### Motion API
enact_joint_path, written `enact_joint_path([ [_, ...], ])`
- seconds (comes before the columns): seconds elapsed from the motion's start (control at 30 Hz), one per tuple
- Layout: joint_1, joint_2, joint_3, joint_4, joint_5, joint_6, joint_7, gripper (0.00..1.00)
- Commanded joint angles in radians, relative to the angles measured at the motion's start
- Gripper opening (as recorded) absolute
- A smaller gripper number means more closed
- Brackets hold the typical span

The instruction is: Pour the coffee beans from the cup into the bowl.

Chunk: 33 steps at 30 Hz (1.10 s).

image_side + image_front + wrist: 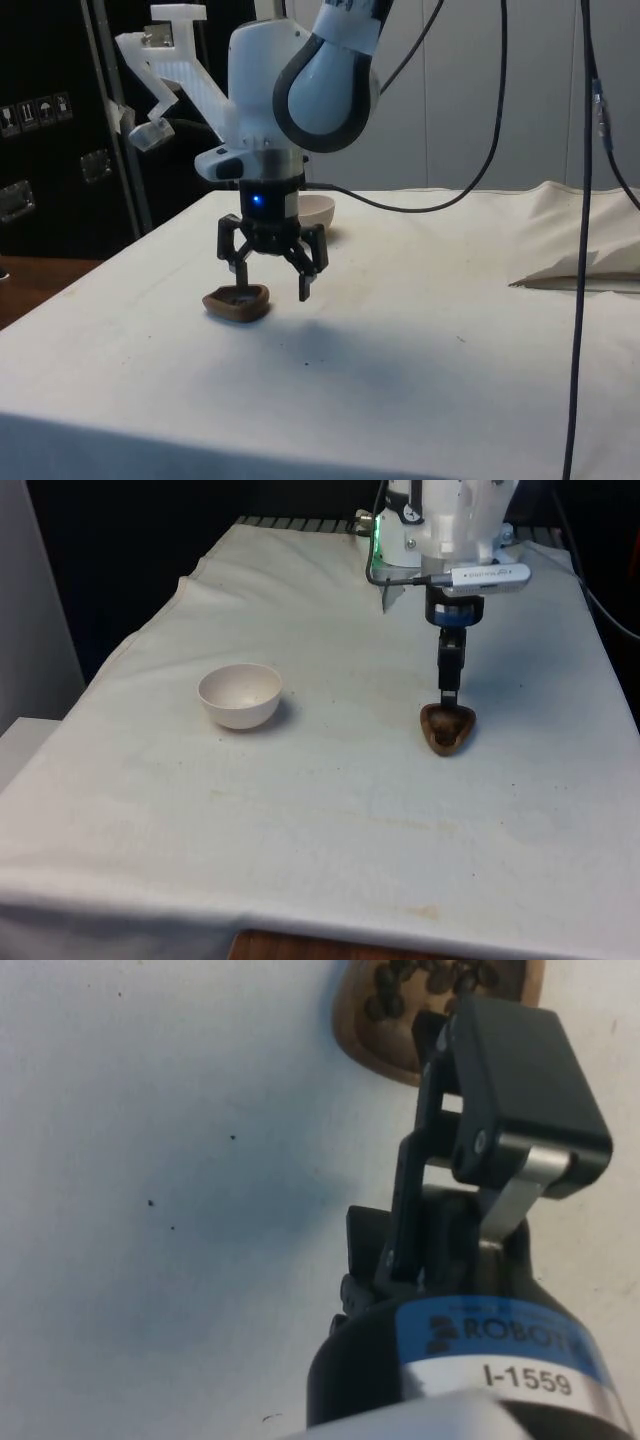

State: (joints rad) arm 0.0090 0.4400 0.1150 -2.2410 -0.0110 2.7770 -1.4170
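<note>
**Pincer spread wide over the cup of beans**

Brown and shallow, the cup point(447, 727) sits on the white cloth point(330, 820) directly below the pincer point(449, 692), and of the two vessels it is the one closer to the front camera. In the side view the pincer point(273, 281) hangs low with its two fingers splayed wide apart and nothing between them; one fingertip reaches down to the cup point(237, 302) at its rim, while the other fingertip hangs over bare cloth beside it. Whether that first tip actually touches the rim cannot be told. From the wrist, dark coffee beans point(420, 980) lie inside the cup point(365, 1035), partly hidden behind a black finger point(520, 1080).

Well away from the pincer, towards the front view's left, stands the white bowl point(240, 694), upright, its mouth open to the ceiling. In the side view the bowl point(318, 210) peeks out from behind the arm, beyond the pincer.
</note>
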Motion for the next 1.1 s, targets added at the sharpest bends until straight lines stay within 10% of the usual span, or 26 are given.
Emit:
enact_joint_path([
  [0.0, -0.001, 0.001, 0.001, 0.000, -0.002, 0.007, -0.008, 1.00],
  [0.43, 0.030, 0.000, -0.008, 0.004, -0.049, -0.007, 0.015, 1.00],
  [0.77, 0.016, 0.003, 0.005, 0.007, -0.076, -0.013, 0.001, 1.00],
  [1.07, 0.031, 0.007, -0.021, 0.032, -0.135, -0.046, 0.019, 1.00],
])
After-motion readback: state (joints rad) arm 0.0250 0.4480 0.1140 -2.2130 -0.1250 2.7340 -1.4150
